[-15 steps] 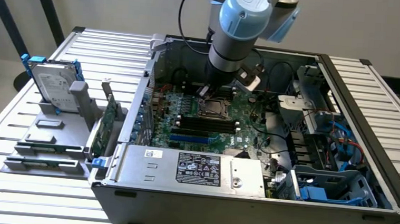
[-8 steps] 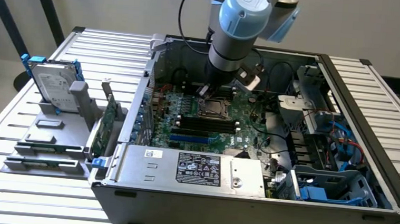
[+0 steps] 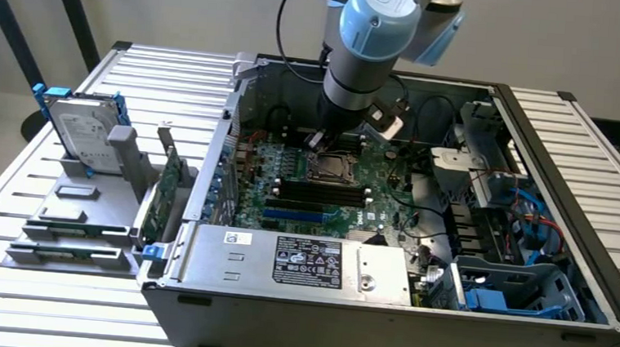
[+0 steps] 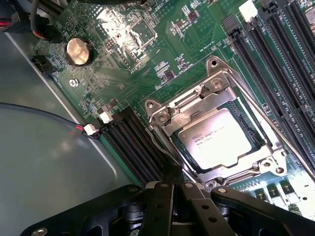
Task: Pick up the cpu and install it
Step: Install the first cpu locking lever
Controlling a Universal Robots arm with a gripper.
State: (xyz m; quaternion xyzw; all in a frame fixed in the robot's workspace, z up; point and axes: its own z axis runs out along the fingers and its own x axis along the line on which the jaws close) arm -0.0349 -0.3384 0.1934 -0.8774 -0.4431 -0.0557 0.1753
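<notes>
Inside the computer case point(image 3: 566, 265), the closed, empty gripper point(image 4: 172, 196) is hovering beside the socket point(image 4: 216, 132) where the cpu point(image 4: 221, 137) is sitting; checking it lies flat seems wise.

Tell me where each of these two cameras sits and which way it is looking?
Exterior view: off the arm, above and in front, looking down into the open computer case on the slatted table; the arm's blue-capped wrist shows.
Wrist view: on the wrist, looking down at the motherboard; the black hand shows.
Shared: the cpu in its socket, and the memory slots.
</notes>
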